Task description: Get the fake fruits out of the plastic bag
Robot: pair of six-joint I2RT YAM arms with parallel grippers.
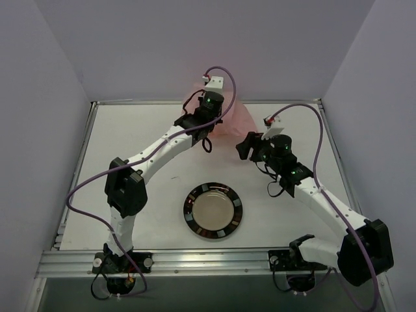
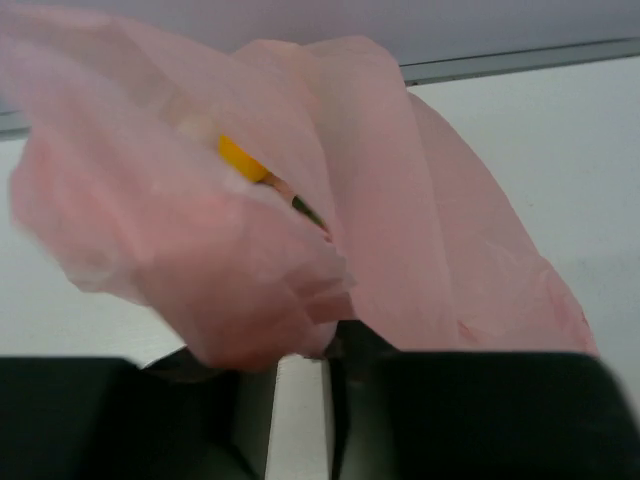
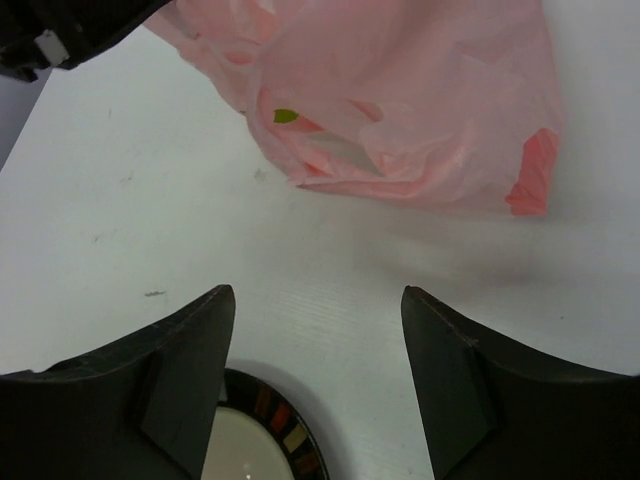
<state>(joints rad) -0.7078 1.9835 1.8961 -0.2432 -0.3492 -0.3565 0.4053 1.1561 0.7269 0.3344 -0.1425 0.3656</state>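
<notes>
The pink plastic bag hangs from my left gripper over the back middle of the table. My left gripper is over its left side. In the left wrist view the jaws are nearly together and pinch a bunched fold of the bag. A yellow-orange fruit and a dark green bit show inside the bag. My right gripper is open and empty, just in front of the bag. In the right wrist view it stands short of the bag, where a green piece shows through an opening.
A round dark-rimmed plate sits at the middle front, and its rim shows under the right gripper. Purple walls close in the back and both sides. A metal rail runs along the near edge.
</notes>
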